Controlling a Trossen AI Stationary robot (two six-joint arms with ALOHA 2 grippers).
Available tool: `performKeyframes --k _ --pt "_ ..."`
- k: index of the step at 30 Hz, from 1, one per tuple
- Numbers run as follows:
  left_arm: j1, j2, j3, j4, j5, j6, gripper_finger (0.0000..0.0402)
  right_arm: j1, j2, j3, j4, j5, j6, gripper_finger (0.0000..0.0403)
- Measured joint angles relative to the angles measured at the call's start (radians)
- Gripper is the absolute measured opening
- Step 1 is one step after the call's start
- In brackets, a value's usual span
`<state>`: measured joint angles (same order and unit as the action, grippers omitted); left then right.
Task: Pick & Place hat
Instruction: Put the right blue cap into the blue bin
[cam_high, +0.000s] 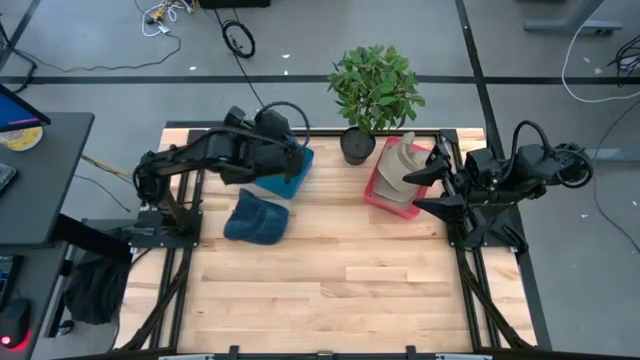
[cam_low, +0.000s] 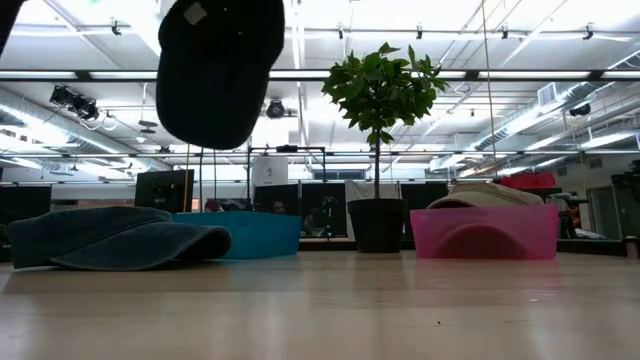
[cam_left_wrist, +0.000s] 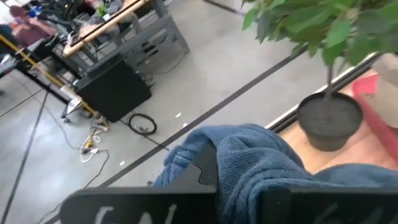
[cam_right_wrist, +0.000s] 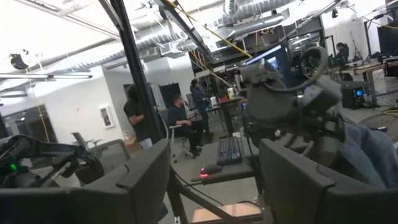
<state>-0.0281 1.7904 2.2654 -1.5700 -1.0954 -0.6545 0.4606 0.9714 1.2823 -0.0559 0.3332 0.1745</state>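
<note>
The left pincer (cam_high: 285, 150) is pressed together on a dark blue denim hat (cam_low: 215, 65) and holds it in the air above the blue plastic bin (cam_high: 290, 178) at the back left of the pale wooden desk (cam_high: 330, 280). From above, the arm hides most of that hat. In the low view it hangs at the top edge with its crown cut off; in the left wrist view only rumpled denim folds show. A second dark blue denim hat (cam_high: 255, 217) lies flat on the desk just in front of the bin. A soft beige hat (cam_high: 400, 165) sits in the pink plastic bin (cam_high: 385, 195), beside the potted green plant (cam_high: 372, 90). The right pincer (cam_high: 432, 188) waits, spread and empty, at the pink bin's right side. People seated in the room behind are hard to make out.
</note>
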Motion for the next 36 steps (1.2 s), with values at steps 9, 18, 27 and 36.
performKeyframes --k 9,18,27,36 --pt "0.087 0.056 0.000 0.000 0.034 -0.020 0.0001 -0.013 0.000 0.000 -0.016 0.000 0.000 0.0249" --pt "0.153 0.137 -0.001 -0.001 0.111 -0.015 0.0001 -0.013 0.000 0.000 -0.019 0.000 -0.014 0.0249" --pt "0.209 0.152 -0.030 -0.001 0.094 0.083 0.0001 -0.061 0.000 0.000 -0.014 -0.001 -0.029 0.0249" --pt "0.253 0.153 -0.223 -0.001 0.103 0.176 0.0001 -0.098 0.000 0.000 -0.012 -0.001 -0.026 0.0249"
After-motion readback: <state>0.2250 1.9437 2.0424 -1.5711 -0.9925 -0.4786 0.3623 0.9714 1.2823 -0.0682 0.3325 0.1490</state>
